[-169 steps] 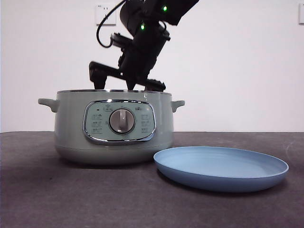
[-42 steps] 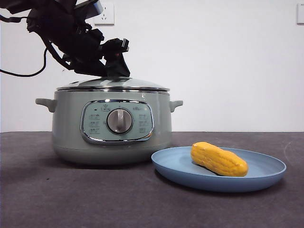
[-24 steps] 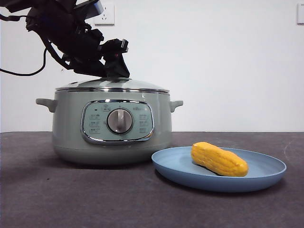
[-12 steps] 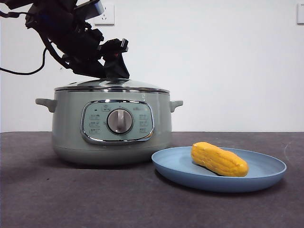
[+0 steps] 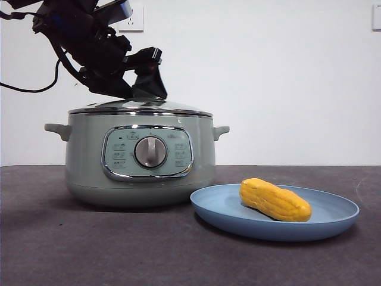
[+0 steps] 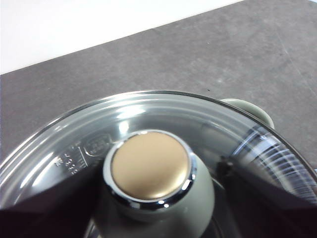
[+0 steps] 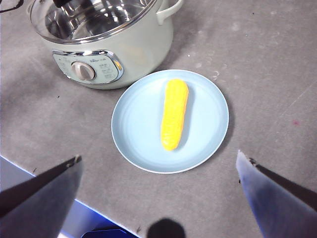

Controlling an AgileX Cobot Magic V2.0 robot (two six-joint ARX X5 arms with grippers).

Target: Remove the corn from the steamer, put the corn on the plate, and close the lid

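Observation:
The sage-green steamer (image 5: pixel 140 161) stands left of centre with its glass lid (image 5: pixel 140 106) resting on the rim. My left gripper (image 5: pixel 149 83) hovers just above the lid. In the left wrist view the jaws stand open on either side of the lid's knob (image 6: pixel 150 166), a small gap on each side. The yellow corn (image 5: pixel 275 200) lies on the light-blue plate (image 5: pixel 238 217) to the right of the steamer. High over the table, my right gripper (image 7: pixel 158 156) is open and holds nothing, looking down on the corn (image 7: pixel 174 114), plate (image 7: pixel 133 129) and steamer (image 7: pixel 138 54).
The dark grey table (image 5: pixel 119 250) runs to a white wall with a socket (image 5: pixel 132 21). A black cable (image 5: pixel 24 89) hangs from the left arm. One steamer side handle (image 6: pixel 252 106) sticks out past the lid. The table's near edge (image 7: pixel 29 168) shows below the right gripper.
Since the oldest frame the corn has come onto the plate and the lid onto the steamer. Over the same time my left gripper has moved down to the lid.

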